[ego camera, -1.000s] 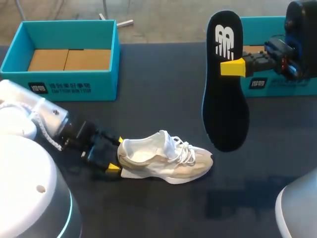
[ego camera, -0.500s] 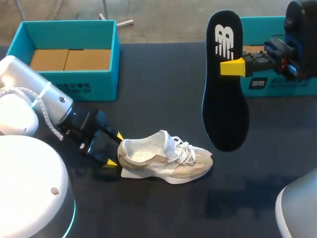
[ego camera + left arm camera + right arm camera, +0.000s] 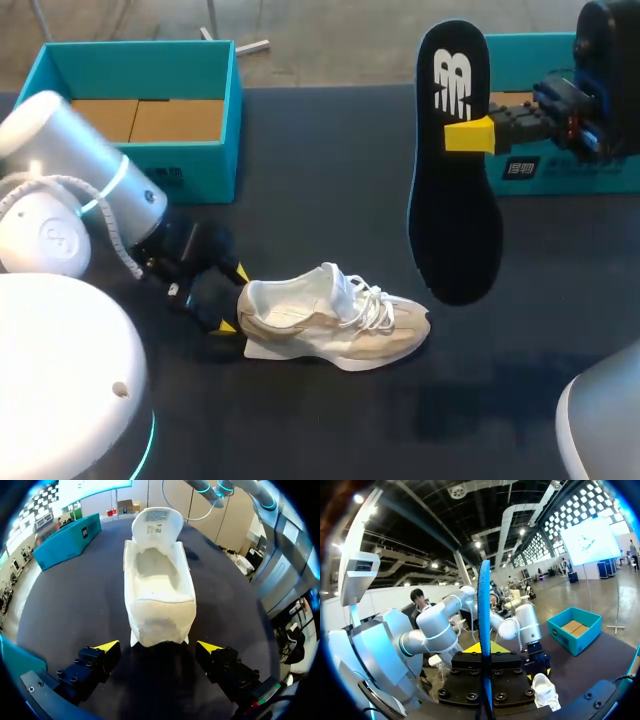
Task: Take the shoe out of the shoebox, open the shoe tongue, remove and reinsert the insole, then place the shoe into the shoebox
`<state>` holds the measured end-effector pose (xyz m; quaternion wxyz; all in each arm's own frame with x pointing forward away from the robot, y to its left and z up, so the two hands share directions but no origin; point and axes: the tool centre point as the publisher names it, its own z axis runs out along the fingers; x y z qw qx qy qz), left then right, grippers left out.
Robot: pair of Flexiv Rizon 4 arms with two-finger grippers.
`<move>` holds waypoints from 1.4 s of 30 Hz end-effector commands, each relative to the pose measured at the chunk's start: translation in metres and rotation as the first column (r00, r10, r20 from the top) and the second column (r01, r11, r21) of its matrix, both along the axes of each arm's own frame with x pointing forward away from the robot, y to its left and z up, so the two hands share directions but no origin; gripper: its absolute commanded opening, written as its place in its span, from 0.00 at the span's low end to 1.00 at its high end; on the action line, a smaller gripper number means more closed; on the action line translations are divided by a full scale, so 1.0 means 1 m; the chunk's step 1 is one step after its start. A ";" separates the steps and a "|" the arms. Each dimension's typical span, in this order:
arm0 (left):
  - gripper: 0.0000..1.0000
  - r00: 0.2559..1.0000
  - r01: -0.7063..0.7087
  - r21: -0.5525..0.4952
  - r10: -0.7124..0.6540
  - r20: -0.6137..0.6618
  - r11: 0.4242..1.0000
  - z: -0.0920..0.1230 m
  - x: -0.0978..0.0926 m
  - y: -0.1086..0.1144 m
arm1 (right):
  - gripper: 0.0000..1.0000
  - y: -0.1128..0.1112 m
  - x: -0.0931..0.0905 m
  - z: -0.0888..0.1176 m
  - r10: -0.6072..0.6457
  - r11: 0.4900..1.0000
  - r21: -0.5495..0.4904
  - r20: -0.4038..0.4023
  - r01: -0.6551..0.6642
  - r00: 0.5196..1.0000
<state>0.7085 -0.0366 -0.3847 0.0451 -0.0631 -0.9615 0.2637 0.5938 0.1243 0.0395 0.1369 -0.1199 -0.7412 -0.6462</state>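
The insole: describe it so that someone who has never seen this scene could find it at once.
On the dark table, find the teal shoebox at the right. Beside it the right gripper holds the insole up off the table. It is the only long, flat, black piece, with a white logo, unlike the pale shoe lying nearby.

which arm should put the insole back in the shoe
Right. The right gripper is shut on the insole, held up in the air. The left gripper is open at the heel of the shoe and holds nothing, so it looks better placed to steady the shoe.
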 end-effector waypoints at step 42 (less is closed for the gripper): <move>1.00 0.987 -0.063 0.401 -0.003 0.162 0.914 0.047 -0.003 -0.017 | 0.00 0.003 0.003 0.000 0.003 1.000 -0.002 -0.001 -0.003 1.000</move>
